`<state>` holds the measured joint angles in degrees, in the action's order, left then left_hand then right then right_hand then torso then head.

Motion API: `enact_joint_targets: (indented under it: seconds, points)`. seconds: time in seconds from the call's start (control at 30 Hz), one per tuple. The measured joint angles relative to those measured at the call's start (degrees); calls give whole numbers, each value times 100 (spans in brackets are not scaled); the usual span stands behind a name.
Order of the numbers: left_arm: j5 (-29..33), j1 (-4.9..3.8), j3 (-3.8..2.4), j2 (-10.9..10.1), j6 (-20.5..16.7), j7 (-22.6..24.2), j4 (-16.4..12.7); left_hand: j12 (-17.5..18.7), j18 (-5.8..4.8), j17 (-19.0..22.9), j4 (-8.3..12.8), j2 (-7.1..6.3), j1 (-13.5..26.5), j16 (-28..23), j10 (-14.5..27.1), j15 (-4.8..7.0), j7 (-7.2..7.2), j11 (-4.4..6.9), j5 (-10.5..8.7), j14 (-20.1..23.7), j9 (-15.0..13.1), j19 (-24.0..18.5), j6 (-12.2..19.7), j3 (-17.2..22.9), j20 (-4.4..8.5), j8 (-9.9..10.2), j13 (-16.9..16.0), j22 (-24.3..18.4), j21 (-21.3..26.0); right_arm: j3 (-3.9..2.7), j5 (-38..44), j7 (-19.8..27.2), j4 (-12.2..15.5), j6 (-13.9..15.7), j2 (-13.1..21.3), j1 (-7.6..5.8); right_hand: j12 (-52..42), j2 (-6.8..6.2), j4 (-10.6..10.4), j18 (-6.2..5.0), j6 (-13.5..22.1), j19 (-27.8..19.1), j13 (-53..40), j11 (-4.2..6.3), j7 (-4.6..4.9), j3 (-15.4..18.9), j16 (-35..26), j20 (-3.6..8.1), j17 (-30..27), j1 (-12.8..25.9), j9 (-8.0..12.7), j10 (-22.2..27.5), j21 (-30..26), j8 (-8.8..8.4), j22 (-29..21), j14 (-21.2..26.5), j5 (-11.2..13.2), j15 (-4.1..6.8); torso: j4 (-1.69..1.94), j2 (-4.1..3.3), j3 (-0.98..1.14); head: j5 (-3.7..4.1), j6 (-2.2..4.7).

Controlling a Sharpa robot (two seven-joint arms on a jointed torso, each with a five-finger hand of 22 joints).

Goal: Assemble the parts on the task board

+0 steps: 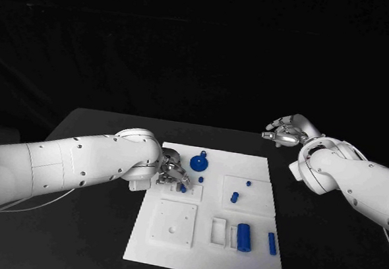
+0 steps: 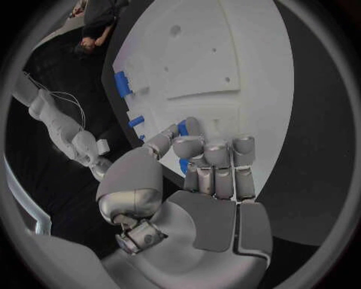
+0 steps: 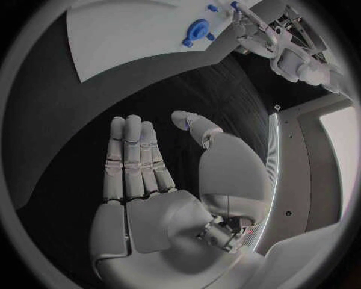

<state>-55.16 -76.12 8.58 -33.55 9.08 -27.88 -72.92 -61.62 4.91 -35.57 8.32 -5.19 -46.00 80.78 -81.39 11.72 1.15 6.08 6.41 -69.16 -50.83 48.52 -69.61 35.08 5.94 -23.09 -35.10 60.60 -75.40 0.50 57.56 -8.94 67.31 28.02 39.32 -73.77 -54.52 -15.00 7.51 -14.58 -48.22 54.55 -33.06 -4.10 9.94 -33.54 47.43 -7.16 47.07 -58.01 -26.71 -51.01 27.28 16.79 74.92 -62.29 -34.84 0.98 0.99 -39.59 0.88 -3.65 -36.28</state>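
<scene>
Here, every place is given from the board.

Board: the white board (image 1: 201, 255) lies in the middle of the black bench (image 1: 76, 239); its edge also shows in the right wrist view (image 3: 113, 42).

Left robot hand: the left robot hand (image 1: 172, 174) is low over the left half of the board, at the small raised plate there. In the left wrist view its fingers (image 2: 216, 162) are curled together and a small blue peg (image 2: 183, 164) shows between them and the thumb, so it is clamped on this peg. I cannot tell if the peg touches the board.

Right robot hand: the right robot hand (image 1: 285, 134) is off the board, beyond its far right corner, above the bench. Its fingers (image 3: 135, 159) are straight and apart from the thumb, and it holds nothing.

Round part: a blue round part (image 1: 199, 163) with a small top lies near the far edge of the board, just beside the left robot hand.

Short pegs: two short blue pegs (image 1: 235, 196) stand on the square plate in the right half of the board.

Cylinder: a thick blue cylinder (image 1: 244, 237) lies in the near right part of the board, beside a white frame.

Bar: a thin blue bar (image 1: 272, 244) lies right of the cylinder, apart from it.

Square plate: a white square plate (image 1: 174, 222) with a small hole sits in the near left part of the board.
</scene>
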Motion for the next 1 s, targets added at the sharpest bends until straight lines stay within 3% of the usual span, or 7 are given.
enact_joint_targets:
  seconds: [0.07, 0.37, 0.8, 1.0]
  points:
    - [-2, 0, -1, 0, -2, 1, 2, 0, 0, 1, -7, -4, 3, -2, 123, 31, 72, 63, -6, 31, -4, 0, -73, -7, 0, 18, 0, -1, 0, 0, -1, 1, 4, 0, 1, 0, 0, 0, 0, 0, 0, 0, 0, 0, 0, 0, 0, 0, 0, 0, 0, 0, -23, 0, 0, 0, 0, 0, 0, 0, 0, 1, -1]
    - [-4, 0, -1, -5, -4, 1, 9, 0, 0, 1, -7, -76, -48, -2, 179, 37, 82, 116, -48, 37, -17, 0, -82, -7, 1, 17, 0, -13, -25, 0, -5, 4, 12, -2, 16, 0, 0, 0, 0, 0, 0, 0, 3, 0, -2, 0, 0, 0, 0, 0, 0, 0, -23, 0, 0, 16, 0, -16, -2, 0, 0, -3, -5]
    - [-11, -1, -2, -13, -3, 1, 25, 0, 0, 0, 17, -122, -97, -2, 179, 37, 71, 117, -95, 37, -49, -1, -92, 17, 2, 51, -6, -36, -49, 0, -14, 9, 10, -4, 24, 0, 0, 0, 0, 0, 8, 0, 5, 0, -12, 0, 0, 0, 0, 0, 0, -1, -23, 0, 0, 16, 0, -16, -2, -1, -1, -1, -10]
    - [-36, 1, 0, -10, 0, 0, 27, 0, 0, 0, 123, -61, -235, -2, 179, 36, 62, 118, -269, 36, -84, -23, -101, 4, 18, 85, -11, -64, -66, 0, -17, 11, 16, -5, 26, 0, 0, 0, 0, 0, 8, 0, 10, -1, -13, 0, 0, 0, 0, 0, 0, -1, -22, 0, 0, 16, 0, -16, 2, -1, -3, 4, -15]
